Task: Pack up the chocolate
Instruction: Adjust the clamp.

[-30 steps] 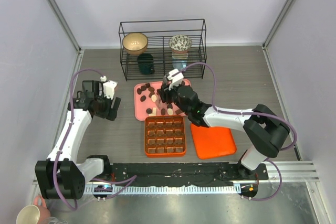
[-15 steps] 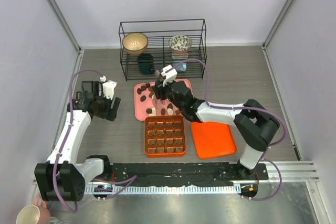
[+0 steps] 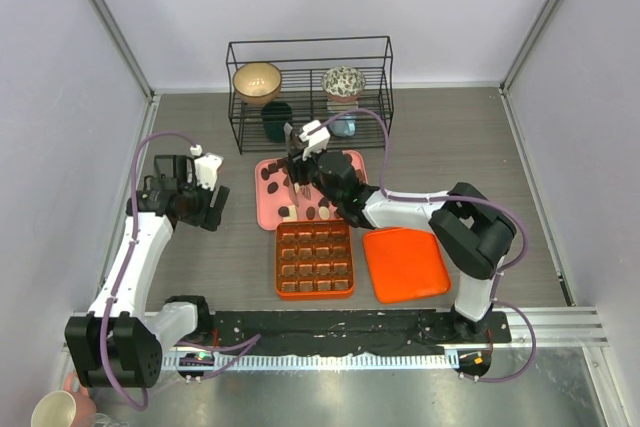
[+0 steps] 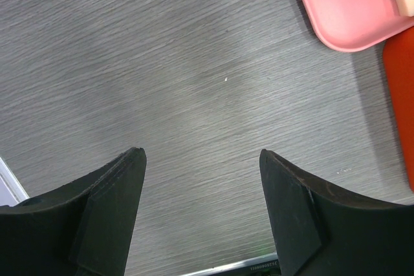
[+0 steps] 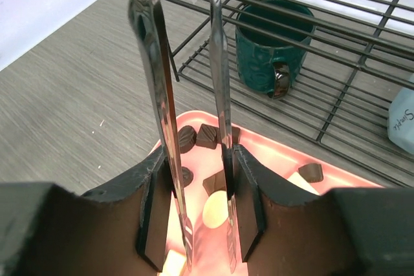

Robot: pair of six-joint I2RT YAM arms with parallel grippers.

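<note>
Chocolate bits (image 5: 207, 136) on pink tray (image 3: 266, 209), just behind orange grid box (image 3: 279, 261), w/ right gripper (image 5: 200, 218) squeezed on metal tongs (image 5: 154, 63), tips down over tray, & left gripper (image 4: 200, 159) wide open, holding nothing, above table (image 4: 194, 63).

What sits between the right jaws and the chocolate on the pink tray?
Metal tongs, clamped in the right gripper, point down at the chocolate on the pink tray. The right wrist view shows this.

Right gripper (image 3: 303, 162) w/ tongs (image 5: 158, 95) shifted slightly left over pink tray (image 3: 266, 215) — from about its middle to left-middle part, elbow pulled in leftward too
</note>
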